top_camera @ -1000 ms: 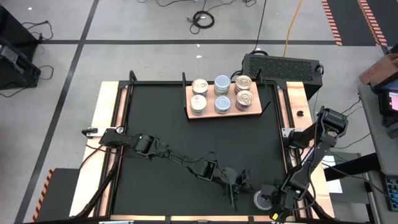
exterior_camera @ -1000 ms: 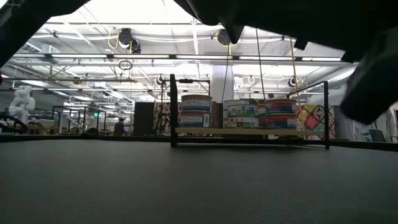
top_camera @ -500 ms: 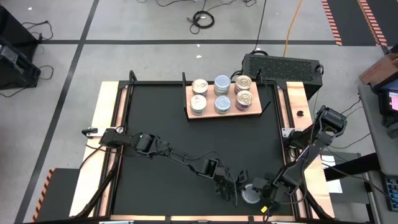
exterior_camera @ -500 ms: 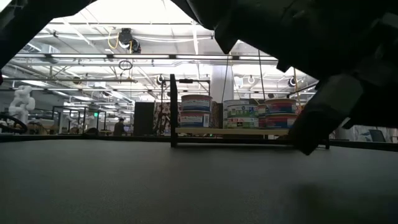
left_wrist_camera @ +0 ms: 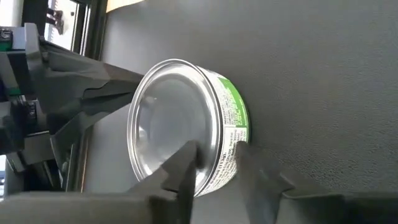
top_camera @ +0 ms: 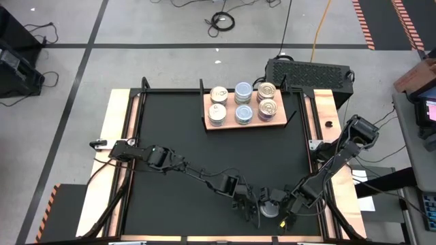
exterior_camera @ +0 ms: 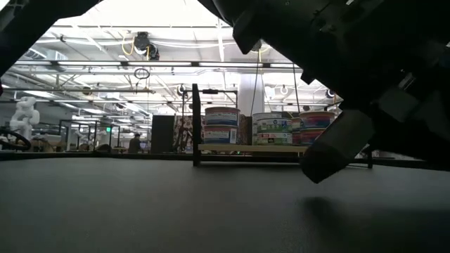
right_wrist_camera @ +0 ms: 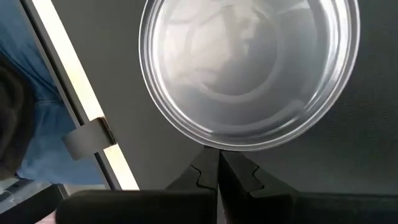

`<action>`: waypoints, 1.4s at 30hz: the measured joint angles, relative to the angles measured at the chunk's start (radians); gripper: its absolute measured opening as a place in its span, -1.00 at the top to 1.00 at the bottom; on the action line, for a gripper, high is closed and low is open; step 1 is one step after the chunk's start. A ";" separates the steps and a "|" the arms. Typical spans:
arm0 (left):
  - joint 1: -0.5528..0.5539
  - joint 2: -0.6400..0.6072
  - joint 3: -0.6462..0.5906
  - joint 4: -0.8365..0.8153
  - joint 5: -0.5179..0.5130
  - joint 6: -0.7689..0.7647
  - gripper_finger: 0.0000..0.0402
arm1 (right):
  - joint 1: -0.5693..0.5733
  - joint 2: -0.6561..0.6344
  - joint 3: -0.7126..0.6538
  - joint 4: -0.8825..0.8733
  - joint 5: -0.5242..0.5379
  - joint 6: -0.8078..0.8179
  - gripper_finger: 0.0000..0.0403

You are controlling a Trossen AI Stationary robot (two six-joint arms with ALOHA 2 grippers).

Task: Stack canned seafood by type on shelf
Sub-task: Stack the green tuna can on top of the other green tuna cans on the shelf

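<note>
Loose tin: silver-topped, green-labelled, flat on the black mat at the near edge of the bench, right of centre. In the high view its top is largely visible between the two hands. Label text too small to read.

Left hand: arm stretched low across the mat from the near left. Fingers stand narrowly apart, one over the tin's top and one against its side wall, straddling the rim; whether they grip it cannot be told.

Right hand: arm reaching in from the right edge. Fingers pressed together, tips at the tin's rim, holding nothing.

Shelf: light-wood board with black posts, far side, right of centre. Six stacks of tins in two rows; the low view shows stacks side by side, partly blocked by a dark arm.
</note>
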 joint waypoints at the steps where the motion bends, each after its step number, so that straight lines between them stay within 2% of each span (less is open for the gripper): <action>1: 0.000 -0.001 0.000 -0.002 -0.009 0.001 0.51 | -0.001 0.000 0.000 0.000 -0.001 -0.001 1.00; 7: 0.000 -0.007 0.000 -0.015 -0.067 0.062 0.94 | 0.000 -0.005 0.000 -0.007 -0.003 -0.011 1.00; 15: -0.005 -0.018 0.000 -0.043 -0.112 0.043 0.99 | 0.004 -0.032 -0.001 -0.086 0.037 -0.025 1.00; 23: -0.004 -0.096 -0.004 -0.095 -0.212 -0.037 1.00 | 0.052 -0.174 0.000 -0.207 0.206 -0.005 1.00; 28: 0.001 -0.149 -0.001 -0.139 -0.268 -0.091 1.00 | 0.083 -0.237 0.000 -0.275 0.249 0.024 1.00; 33: 0.024 -0.220 -0.002 -0.243 -0.314 -0.164 1.00 | 0.116 -0.246 0.000 -0.318 0.273 0.024 1.00; 42: 0.127 -0.317 -0.002 -0.375 -0.364 -0.269 1.00 | 0.147 -0.245 0.000 -0.346 0.388 -0.019 1.00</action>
